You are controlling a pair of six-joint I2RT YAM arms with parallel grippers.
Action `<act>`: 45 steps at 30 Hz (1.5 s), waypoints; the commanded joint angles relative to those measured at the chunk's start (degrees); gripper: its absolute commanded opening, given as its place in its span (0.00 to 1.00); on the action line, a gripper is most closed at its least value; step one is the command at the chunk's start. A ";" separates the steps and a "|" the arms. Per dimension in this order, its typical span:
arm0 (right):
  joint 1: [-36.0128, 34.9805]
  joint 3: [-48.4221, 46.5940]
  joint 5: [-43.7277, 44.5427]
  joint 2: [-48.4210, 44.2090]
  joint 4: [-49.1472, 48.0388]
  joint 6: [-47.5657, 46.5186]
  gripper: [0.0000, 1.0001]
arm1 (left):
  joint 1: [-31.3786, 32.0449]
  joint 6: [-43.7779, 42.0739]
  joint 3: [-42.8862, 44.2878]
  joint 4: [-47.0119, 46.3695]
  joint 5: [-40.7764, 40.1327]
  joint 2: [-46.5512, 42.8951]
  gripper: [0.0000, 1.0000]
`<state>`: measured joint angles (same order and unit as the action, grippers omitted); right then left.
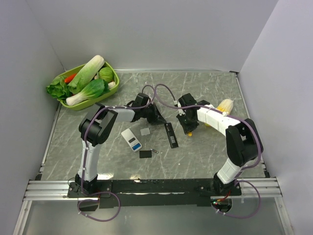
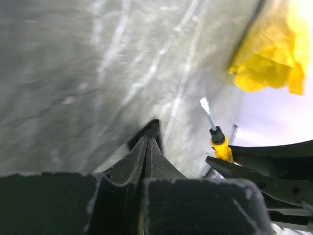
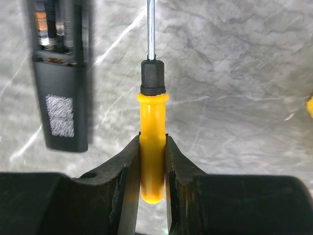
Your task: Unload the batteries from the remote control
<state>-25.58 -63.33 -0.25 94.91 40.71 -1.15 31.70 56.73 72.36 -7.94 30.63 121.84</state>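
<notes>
The black remote (image 1: 171,134) lies mid-table with its back up. In the right wrist view the remote (image 3: 61,93) shows an open compartment at its far end with batteries (image 3: 49,22) still in it. My right gripper (image 3: 153,147) is shut on the yellow handle of a screwdriver (image 3: 153,137), just right of the remote, with the shaft pointing away. It is also in the top view (image 1: 188,128). My left gripper (image 1: 159,117) is shut and empty, its tips (image 2: 146,142) close above the table just beyond the remote's far end. The left wrist view also catches the screwdriver (image 2: 217,137).
A white remote (image 1: 131,139), a grey cover plate (image 1: 145,131), a black cover plate (image 1: 145,153) and a small slim object (image 1: 154,151) lie left of the black remote. A green basket (image 1: 113,73) of vegetables stands back left. A crumpled yellow bundle lies at right.
</notes>
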 commanded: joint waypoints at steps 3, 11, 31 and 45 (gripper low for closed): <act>1.06 -7.42 -0.19 -2.02 8.51 -8.60 0.00 | 0.73 4.70 -0.81 -11.20 9.35 2.43 0.06; 1.06 -5.49 -4.76 -6.76 8.16 -23.01 0.00 | -3.74 2.77 -4.32 -4.37 2.88 -4.84 0.18; -7.81 -9.44 12.20 1.67 10.88 -29.09 0.00 | -3.31 4.44 -11.10 -9.20 3.12 -7.85 0.07; -12.21 -10.15 17.21 4.84 10.71 -30.94 0.00 | -2.52 7.16 -11.10 -9.81 4.26 -5.65 0.09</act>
<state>-37.39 -71.16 14.00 97.73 50.63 -31.07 28.40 62.78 60.95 -16.62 33.80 116.84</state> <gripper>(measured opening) 0.279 0.097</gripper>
